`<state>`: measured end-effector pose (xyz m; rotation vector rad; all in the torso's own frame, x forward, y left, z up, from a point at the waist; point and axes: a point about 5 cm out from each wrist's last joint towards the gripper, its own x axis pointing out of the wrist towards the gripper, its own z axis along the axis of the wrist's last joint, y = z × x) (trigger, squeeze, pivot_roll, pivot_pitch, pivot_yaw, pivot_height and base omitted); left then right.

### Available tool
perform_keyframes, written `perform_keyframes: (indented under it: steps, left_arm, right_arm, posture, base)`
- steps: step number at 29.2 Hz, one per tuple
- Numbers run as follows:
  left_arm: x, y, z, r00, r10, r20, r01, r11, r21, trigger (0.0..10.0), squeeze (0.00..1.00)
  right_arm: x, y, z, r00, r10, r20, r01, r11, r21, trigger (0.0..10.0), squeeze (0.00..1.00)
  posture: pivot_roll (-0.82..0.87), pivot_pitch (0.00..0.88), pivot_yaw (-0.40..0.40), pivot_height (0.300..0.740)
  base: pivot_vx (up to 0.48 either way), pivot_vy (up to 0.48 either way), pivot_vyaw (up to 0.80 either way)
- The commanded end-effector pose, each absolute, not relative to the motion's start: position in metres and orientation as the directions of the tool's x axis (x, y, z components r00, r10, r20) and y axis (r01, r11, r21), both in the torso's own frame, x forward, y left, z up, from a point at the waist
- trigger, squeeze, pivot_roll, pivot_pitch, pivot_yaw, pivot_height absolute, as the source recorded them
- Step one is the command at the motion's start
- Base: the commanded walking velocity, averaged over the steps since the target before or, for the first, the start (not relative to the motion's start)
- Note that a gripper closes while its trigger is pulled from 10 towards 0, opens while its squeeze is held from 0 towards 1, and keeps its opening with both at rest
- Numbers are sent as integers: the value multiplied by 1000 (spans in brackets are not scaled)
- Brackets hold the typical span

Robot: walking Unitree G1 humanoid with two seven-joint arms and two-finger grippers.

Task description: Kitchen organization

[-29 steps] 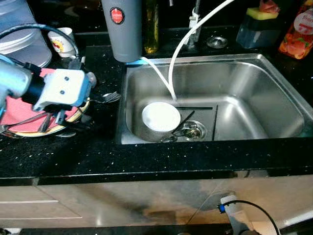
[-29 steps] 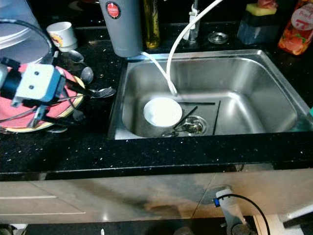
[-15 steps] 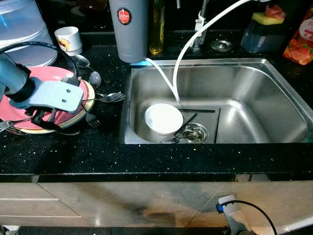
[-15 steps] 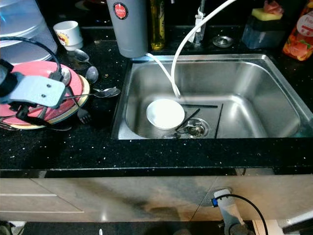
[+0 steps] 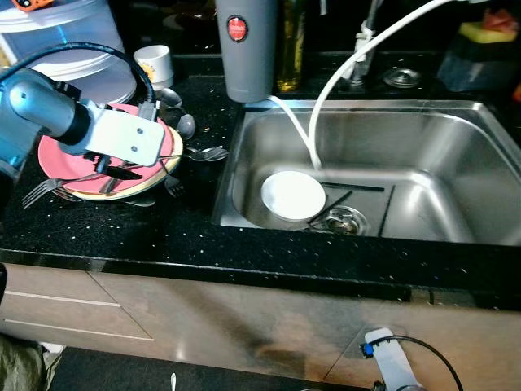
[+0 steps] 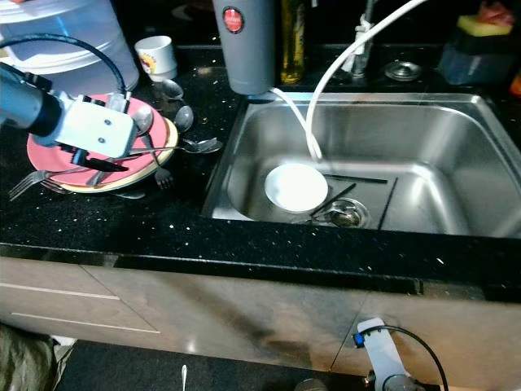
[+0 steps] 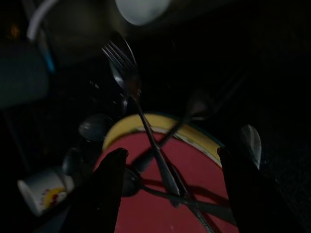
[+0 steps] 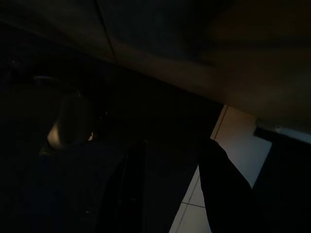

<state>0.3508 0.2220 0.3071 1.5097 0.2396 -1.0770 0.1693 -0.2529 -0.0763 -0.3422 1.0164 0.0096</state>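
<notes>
Two changes were noted against the frames a second earlier: the whole view had shifted rightward, so the camera had moved, and the left gripper [image 7: 170, 167] had been brought over the red plate [image 5: 61, 159] at centre left. Its fingers were seen spread wide, astride crossed forks [image 7: 146, 121], holding nothing. A grasp was judged imminent. The white bowl [image 5: 293, 195] lay in the sink [image 5: 440, 130], centre. The right gripper [image 8: 167, 187] hung idle, parted.

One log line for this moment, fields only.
left gripper: open over red plate | cutlery: on plate, ungripped | white bowl: in sink | right arm: idle
</notes>
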Motion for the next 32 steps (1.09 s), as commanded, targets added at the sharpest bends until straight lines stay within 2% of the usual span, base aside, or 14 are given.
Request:
perform_keyframes:
  steps: [1, 3, 4, 6, 8, 16, 27, 32]
  left_arm:
    - [352, 220, 311, 561, -445, -698, 664, -262, 700, 10000, 0]
    - [353, 219, 310, 552, -451, -701, 668, -263, 696, 10000, 0]
    - [353, 219, 310, 552, -451, -701, 668, -263, 696, 10000, 0]
    - [355, 221, 306, 540, -453, -709, 676, -268, 686, 10000, 0]
    - [356, 222, 304, 534, -450, -716, 682, -271, 679, 10000, 0]
    - [366, 227, 295, 608, -399, -686, 628, -286, 724, 10000, 0]
    - [370, 231, 278, 596, -401, -696, 650, -268, 711, 10000, 0]
    - [373, 232, 269, 599, -403, -692, 665, -232, 710, 10000, 0]
  right_arm:
    - [169, -250, -77, 520, -127, -845, -194, 946, -261, 10000, 0]
    - [170, -248, -78, 494, -92, -865, -283, 923, -260, 10000, 0]
    - [170, -248, -78, 494, -92, -865, -283, 923, -260, 10000, 0]
    - [169, -247, -78, 450, -58, -891, -399, 880, -258, 10000, 0]
    - [168, -247, -78, 432, -44, -901, -427, 870, -247, 10000, 0]
    - [168, -249, -78, 410, -44, -911, -461, 852, -249, 10000, 0]
    - [166, -252, -78, 402, -80, -912, -468, 838, -279, 10000, 0]
    - [166, -254, -78, 411, -97, -906, -447, 845, -293, 10000, 0]
  posture:
    - [-9, 43, 57, 740]
    - [-10, 45, 58, 740]
    - [-10, 45, 58, 740]
    - [-12, 48, 55, 740]
    - [-14, 48, 54, 740]
    - [-14, 60, 51, 740]
    - [-25, 78, 54, 740]
    - [-33, 79, 56, 740]
  base:
    - [0, 0, 0]
    - [0, 0, 0]
    - [0, 0, 0]
    - [0, 0, 0]
    - [0, 0, 0]
    - [0, 0, 0]
    - [0, 0, 0]
    - [0, 0, 0]
